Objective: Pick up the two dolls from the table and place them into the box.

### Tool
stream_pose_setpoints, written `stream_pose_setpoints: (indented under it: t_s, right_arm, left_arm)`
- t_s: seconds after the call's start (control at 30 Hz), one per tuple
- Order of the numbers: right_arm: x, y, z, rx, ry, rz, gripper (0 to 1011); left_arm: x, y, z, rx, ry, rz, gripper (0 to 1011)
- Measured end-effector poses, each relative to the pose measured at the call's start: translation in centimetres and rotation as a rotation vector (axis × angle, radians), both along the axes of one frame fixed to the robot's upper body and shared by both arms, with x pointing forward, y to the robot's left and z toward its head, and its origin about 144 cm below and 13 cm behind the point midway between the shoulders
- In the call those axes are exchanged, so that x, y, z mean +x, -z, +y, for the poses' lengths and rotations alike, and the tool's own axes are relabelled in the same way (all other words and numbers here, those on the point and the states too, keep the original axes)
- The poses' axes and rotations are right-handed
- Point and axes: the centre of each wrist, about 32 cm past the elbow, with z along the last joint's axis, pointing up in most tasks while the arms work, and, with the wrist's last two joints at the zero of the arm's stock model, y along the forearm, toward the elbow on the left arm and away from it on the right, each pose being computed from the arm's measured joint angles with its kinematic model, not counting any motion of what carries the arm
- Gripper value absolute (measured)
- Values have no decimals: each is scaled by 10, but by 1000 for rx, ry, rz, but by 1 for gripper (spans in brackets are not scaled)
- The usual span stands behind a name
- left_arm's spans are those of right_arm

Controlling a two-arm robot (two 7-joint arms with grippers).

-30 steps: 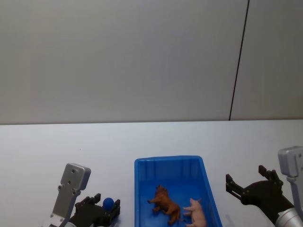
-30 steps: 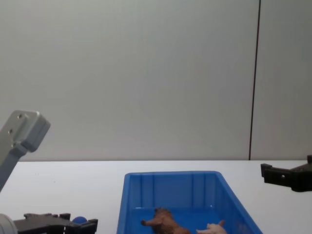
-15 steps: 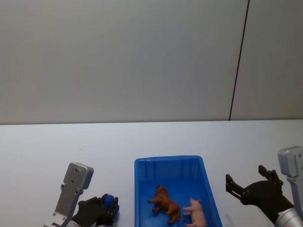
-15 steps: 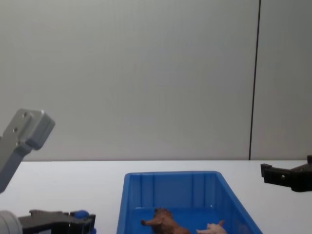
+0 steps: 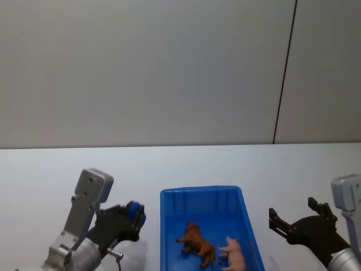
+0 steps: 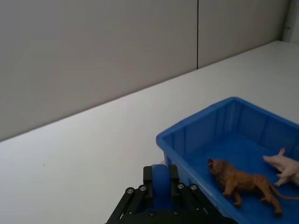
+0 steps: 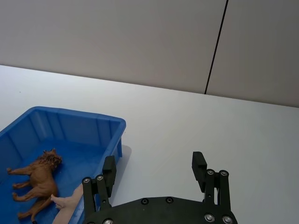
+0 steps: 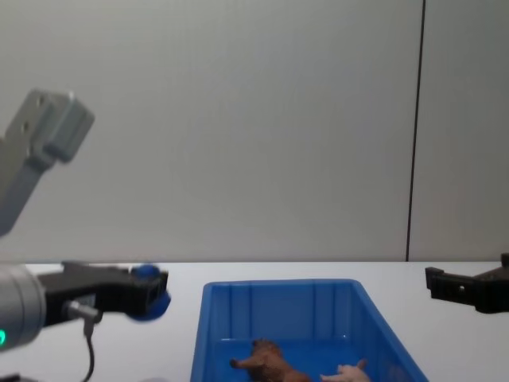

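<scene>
The left claw is clamped on a blue ball and held above the tabletop, just left of the box. The right claw hovers to the box's right with its fingers spread wide and nothing between them. Both dolls lie inside the box: the brown doll toward its middle, the pink doll beside it on the right.
</scene>
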Motion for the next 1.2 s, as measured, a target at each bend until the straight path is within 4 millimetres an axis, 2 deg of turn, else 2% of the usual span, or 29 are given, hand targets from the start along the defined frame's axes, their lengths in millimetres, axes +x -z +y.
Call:
stream_pose_setpoints:
  t_s: [0.43,0.57,0.6,0.7,0.73,0.8,0.83,0.9,0.93,1.1,1.13,1.2]
  right_arm:
    - [0,0,0,0,0,0,1001]
    - [0,0,0,0,0,0,1001]
    - [0,0,0,0,0,0,1001]
    - [0,0,0,0,0,0,1001]
    - [0,0,0,0,0,0,1001]
    - [0,0,0,0,0,0,1001]
    - [0,0,0,0,0,0,1001]
    - [0,0,0,0,0,0,1001]
    - [0,0,0,0,0,0,1001]
    - [0,0,0,0,0,0,1001]
    - [0,0,0,0,0,0,1001]
    - [0,0,0,0,0,0,1001]
  left_arm:
    - [7,-26,-6,-53,139,-99,121]
    - [9,-31,-8,-83,190,-116,225]
    - [10,-32,-9,-95,210,-121,286]
    - [12,-33,-10,-116,244,-127,348]
    - [14,-34,-11,-130,264,-129,410]
    - [15,-34,-12,-144,286,-131,446]
    - [16,-34,-13,-160,309,-132,504]
    - [17,-34,-15,-174,330,-134,552]
    - [19,-34,-16,-189,348,-135,618]
    - [21,-34,-19,-223,399,-137,758]
    - [22,-34,-20,-232,411,-138,814]
    - [23,-34,-21,-239,422,-140,848]
